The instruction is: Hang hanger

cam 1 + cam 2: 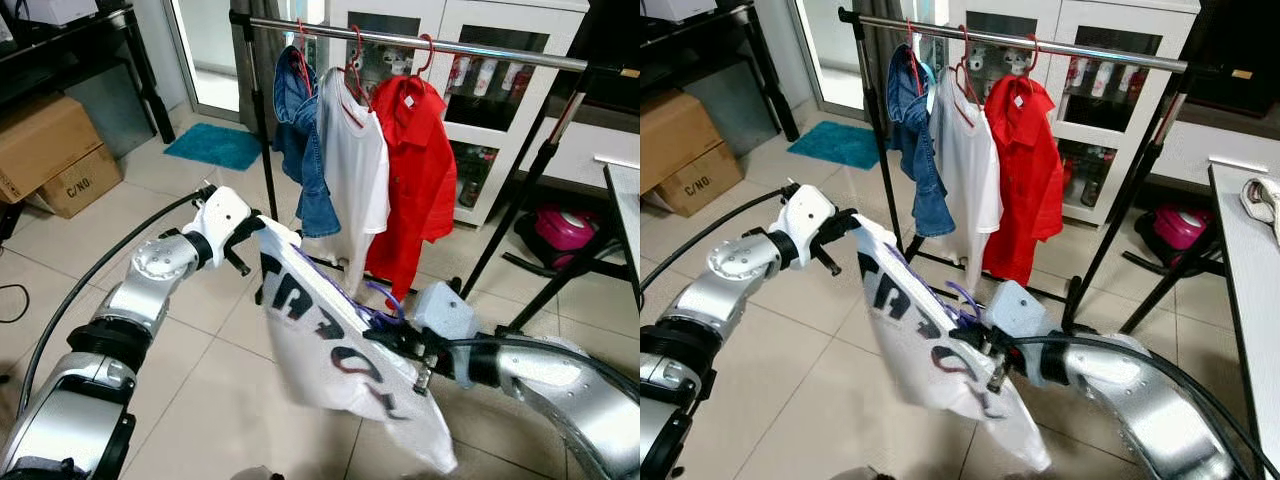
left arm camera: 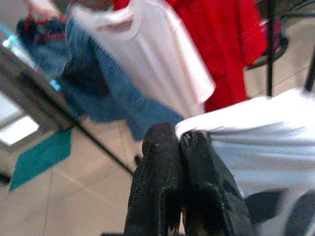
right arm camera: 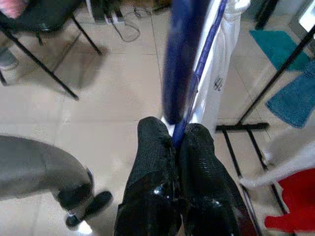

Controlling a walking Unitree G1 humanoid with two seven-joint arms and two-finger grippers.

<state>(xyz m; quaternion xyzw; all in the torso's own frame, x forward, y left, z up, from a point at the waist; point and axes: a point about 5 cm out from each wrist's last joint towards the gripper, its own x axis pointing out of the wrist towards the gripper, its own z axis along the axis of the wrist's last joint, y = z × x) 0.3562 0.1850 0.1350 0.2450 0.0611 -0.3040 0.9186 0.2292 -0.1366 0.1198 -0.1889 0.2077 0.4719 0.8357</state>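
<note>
Left gripper [image 2: 178, 147]: pinching shirt [image 1: 330, 350] edge.
Right gripper [image 3: 175, 140]: pinching hanger [image 3: 184, 64].
Rail [image 1: 420, 42]: bare right of red shirt [image 1: 415, 170].

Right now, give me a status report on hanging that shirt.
Left gripper shut on white printed shirt. Right gripper shut on purple hanger inside it. Shirt held low before rail. Three garments already hang there; bar free to their right.

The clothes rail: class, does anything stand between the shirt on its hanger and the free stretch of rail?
Nothing visible. Both pincers, left and right, hold the white printed shirt before the rail, whose bare stretch lies right of the red shirt.
</note>
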